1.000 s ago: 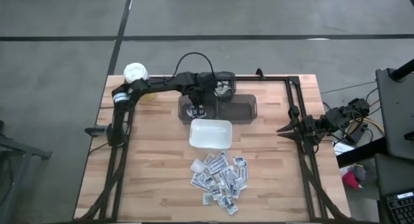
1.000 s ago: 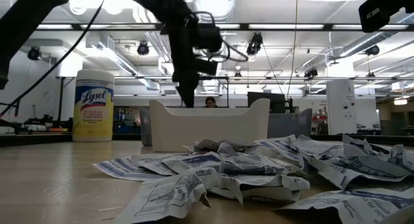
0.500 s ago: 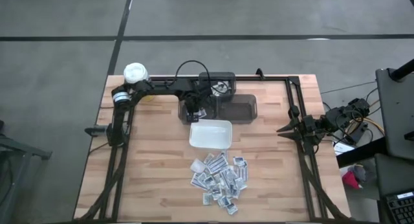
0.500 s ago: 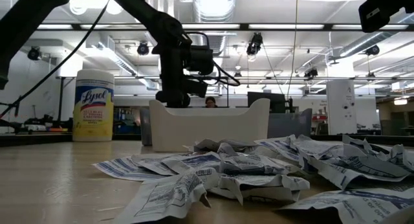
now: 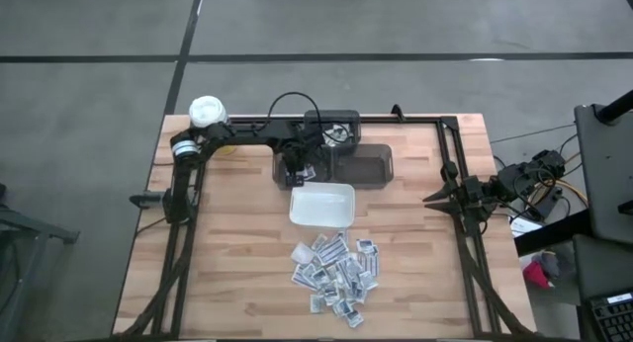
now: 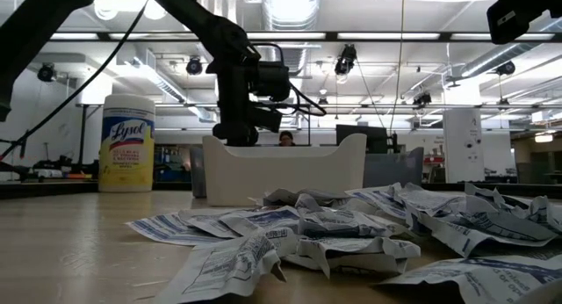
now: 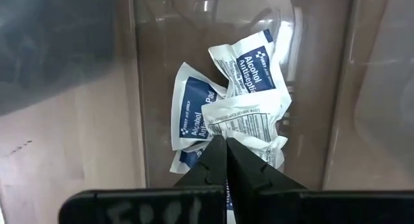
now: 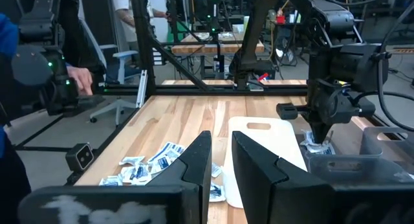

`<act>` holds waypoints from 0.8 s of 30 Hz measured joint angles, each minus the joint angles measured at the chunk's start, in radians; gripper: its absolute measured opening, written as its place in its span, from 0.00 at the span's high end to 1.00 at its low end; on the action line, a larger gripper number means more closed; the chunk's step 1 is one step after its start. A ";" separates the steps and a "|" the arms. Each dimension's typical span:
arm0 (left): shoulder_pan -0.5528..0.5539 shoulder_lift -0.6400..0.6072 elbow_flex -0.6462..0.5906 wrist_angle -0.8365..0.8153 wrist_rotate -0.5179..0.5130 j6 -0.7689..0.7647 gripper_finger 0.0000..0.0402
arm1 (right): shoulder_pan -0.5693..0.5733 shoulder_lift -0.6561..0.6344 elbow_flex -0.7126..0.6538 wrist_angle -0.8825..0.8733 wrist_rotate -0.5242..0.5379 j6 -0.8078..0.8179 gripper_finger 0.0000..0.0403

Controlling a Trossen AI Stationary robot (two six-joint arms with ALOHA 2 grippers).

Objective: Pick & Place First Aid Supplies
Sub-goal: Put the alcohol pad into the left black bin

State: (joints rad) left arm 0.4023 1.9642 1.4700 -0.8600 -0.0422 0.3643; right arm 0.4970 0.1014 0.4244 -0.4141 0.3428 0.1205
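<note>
A pile of first aid packets (image 5: 336, 273) lies on the wooden table near its front edge, also seen close up in the low view (image 6: 351, 229). Behind it stands the white dish (image 5: 321, 206). Beyond the dish is a dark clear bin (image 5: 371, 169) with several packets (image 7: 194, 111) in its left compartment. My left gripper (image 5: 296, 176) reaches down into that compartment, shut with nothing between its fingers. My right gripper (image 5: 430, 197) waits at the table's right edge, open with nothing between its fingers (image 8: 197, 162). My left gripper comes from above, pointing steeply down.
A yellow canister with a white lid (image 5: 206, 113) stands at the table's far left corner. A black frame (image 5: 457, 159) runs along the table's back and right side. Bare wood lies left of the pile. A person's hand (image 8: 76, 76) shows beyond the table.
My left gripper has sunk straight down into the bin's left compartment, behind the white dish in the low view, staying shut, and has then kept almost still over the last half second.
</note>
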 joint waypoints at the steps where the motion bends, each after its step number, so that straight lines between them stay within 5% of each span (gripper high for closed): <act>1: 0.000 -0.001 0.000 0.000 0.001 -0.005 0.98 | 0.000 0.000 0.000 0.000 0.000 0.000 0.85; 12: 0.000 -0.001 0.063 -0.037 0.000 -0.047 0.75 | 0.000 0.000 0.000 0.000 0.000 0.002 0.85; 24: -0.009 -0.003 0.290 -0.468 -0.008 -0.202 0.71 | 0.000 0.000 0.000 0.000 0.000 0.003 0.85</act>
State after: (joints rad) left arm 0.3932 1.9610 1.7598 -1.3283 -0.0502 0.1622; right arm 0.4969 0.1016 0.4244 -0.4141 0.3424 0.1230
